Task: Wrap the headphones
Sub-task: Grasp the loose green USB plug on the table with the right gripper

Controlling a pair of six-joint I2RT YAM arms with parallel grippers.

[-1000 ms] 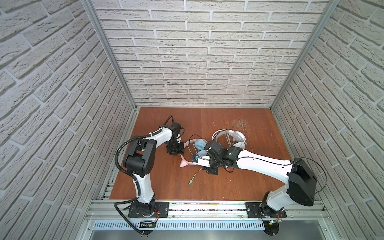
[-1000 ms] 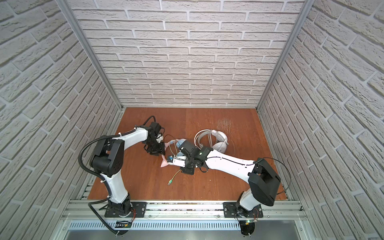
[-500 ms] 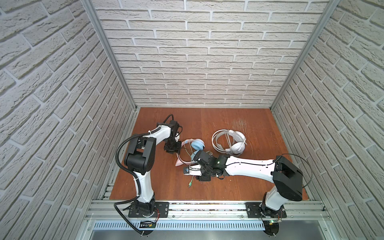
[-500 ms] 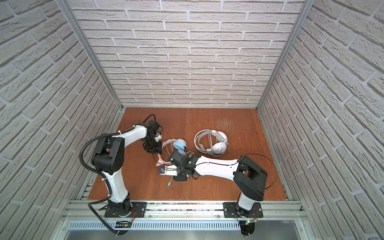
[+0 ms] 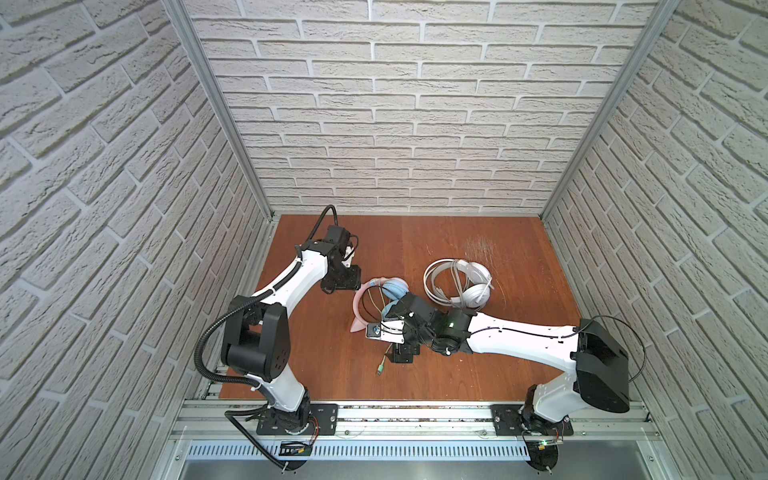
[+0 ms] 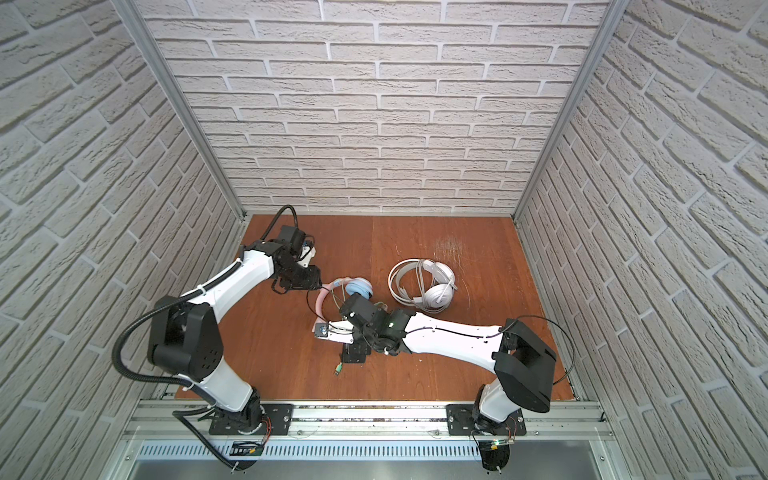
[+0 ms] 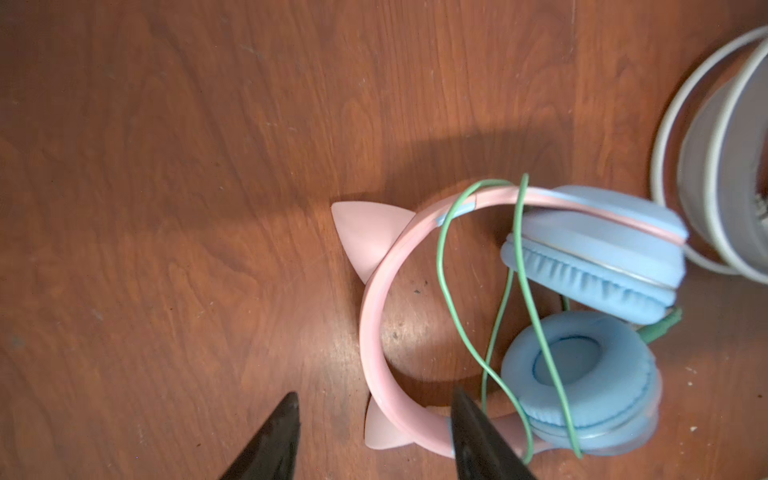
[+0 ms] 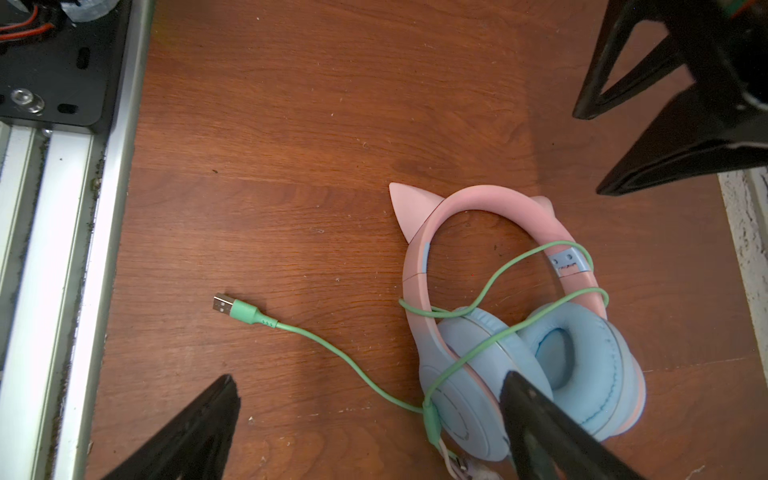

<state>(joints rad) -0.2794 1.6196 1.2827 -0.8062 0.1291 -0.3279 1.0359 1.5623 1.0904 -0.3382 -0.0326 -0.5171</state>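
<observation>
My left end effector (image 7: 374, 397): wide, empty, beside pink cat-ear headphones with blue earcups (image 7: 582, 257).
My right end effector (image 8: 370, 378): wide, empty, over their green cable (image 8: 247, 312).
White over-ear headphones (image 5: 473, 291): nearby on brown wooden desk (image 5: 519, 257).

Bare table (image 5: 324, 365) front-left; white headphones (image 5: 457, 282) close beside pink pair (image 5: 356, 305)

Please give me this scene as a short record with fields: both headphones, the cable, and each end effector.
cat-ear headphones: pink headband, blue earcups, lying on the wooden table
green cable: looped loosely across headband and earcups; tail trails off
USB plug: free on the table
white headphones: apart, pale cable gathered in loops
left end effector: open, empty, at the headband
right end effector: open wide, empty, over the cable tail
</observation>
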